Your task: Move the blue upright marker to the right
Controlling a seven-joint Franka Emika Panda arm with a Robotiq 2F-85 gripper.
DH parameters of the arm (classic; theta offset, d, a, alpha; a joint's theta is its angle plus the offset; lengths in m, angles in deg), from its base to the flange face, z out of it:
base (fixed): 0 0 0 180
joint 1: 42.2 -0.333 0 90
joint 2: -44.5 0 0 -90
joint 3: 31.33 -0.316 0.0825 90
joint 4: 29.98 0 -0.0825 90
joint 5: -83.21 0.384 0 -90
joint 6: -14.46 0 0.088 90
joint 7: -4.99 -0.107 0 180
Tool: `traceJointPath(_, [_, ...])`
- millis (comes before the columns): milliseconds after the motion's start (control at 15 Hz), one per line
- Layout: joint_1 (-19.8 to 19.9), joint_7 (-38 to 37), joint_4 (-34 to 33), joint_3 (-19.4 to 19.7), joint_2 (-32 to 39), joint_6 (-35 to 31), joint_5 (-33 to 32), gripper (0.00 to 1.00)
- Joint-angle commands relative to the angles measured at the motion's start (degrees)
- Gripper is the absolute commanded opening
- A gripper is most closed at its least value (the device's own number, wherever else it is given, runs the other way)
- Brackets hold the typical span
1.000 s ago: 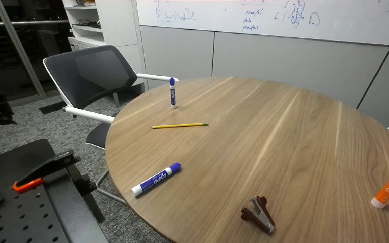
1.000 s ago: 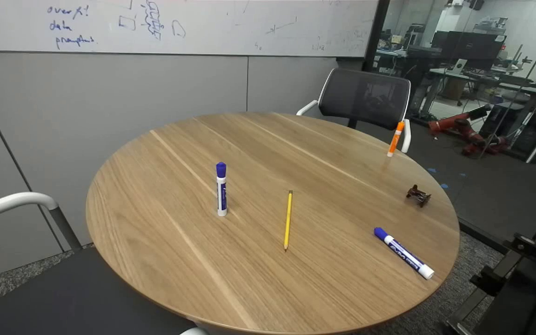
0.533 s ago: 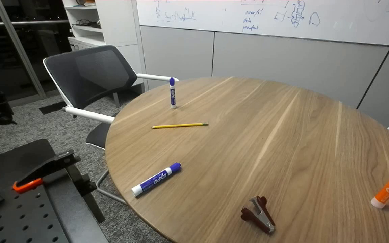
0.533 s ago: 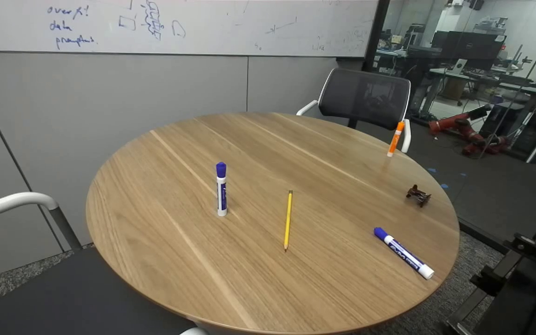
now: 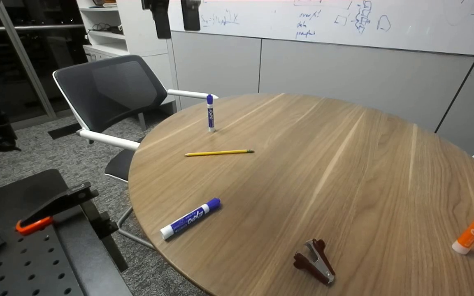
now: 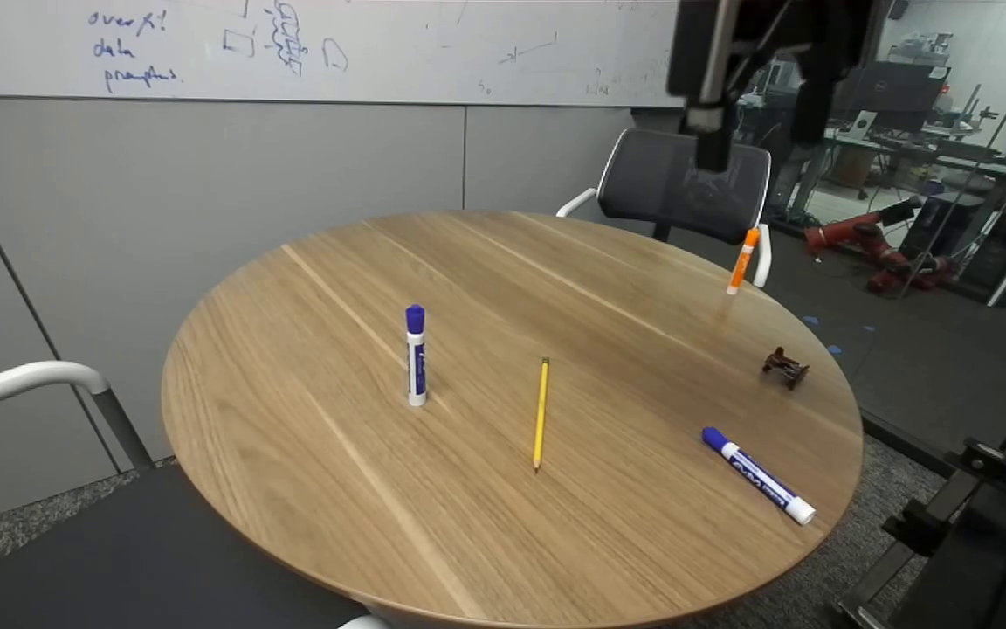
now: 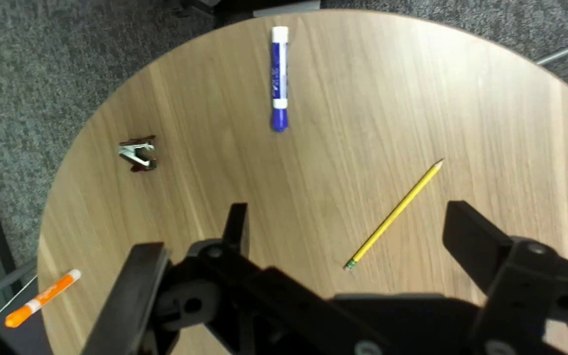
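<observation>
Black two-fingered gripper (image 7: 347, 222): fingers spread wide, nothing pinched between them; hangs high above the round wood-grained table (image 6: 293, 472), well apart from everything on it.

White-barrelled upright marker with blue cap and blue label (image 6: 416, 356): stands on its white foot, near the slim yellow pencil (image 6: 540, 415) but not touching it; not made out in the wrist view. Handling, by judgement: light; stiff, probably plastic; smooth, somewhat slippery; not fragile; narrow-footed, so easily toppled. Suggested hold: mid-barrel, across the label, from above, one finger to each side, closing evenly lest first contact tip it. Cap best avoided; it might pull off. Carriage: upright, low, then rightward; set squarely on the foot before release.

Blue-and-white lying marker (image 6: 758, 475): on its side near the table edge; not the piece wanted.

Stage, as judged: approach, before any grasp.
</observation>
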Motion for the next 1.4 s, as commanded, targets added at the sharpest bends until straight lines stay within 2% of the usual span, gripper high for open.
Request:
traceJointPath(0, [-5.0, -5.6, -8.7, 1.2, 10.8, -2.6, 3.8, 1.00])
traceJointPath(333, [-9.8, -10.5, -19.1, 3.5, 22.5, -8.7, 9.1, 1.00])
traceJointPath(667, [-12.3, -14.1, -29.4, 7.2, 32.0, -11.5, 9.9, 1.00])
traceJointPath(1000, [-14.9, -17.0, -38.0, 9.1, 39.8, -12.3, 9.5, 1.00])
traceJointPath(1333, [-17.0, -18.8, -43.9, 9.7, 44.8, -11.6, 9.5, 1.00])
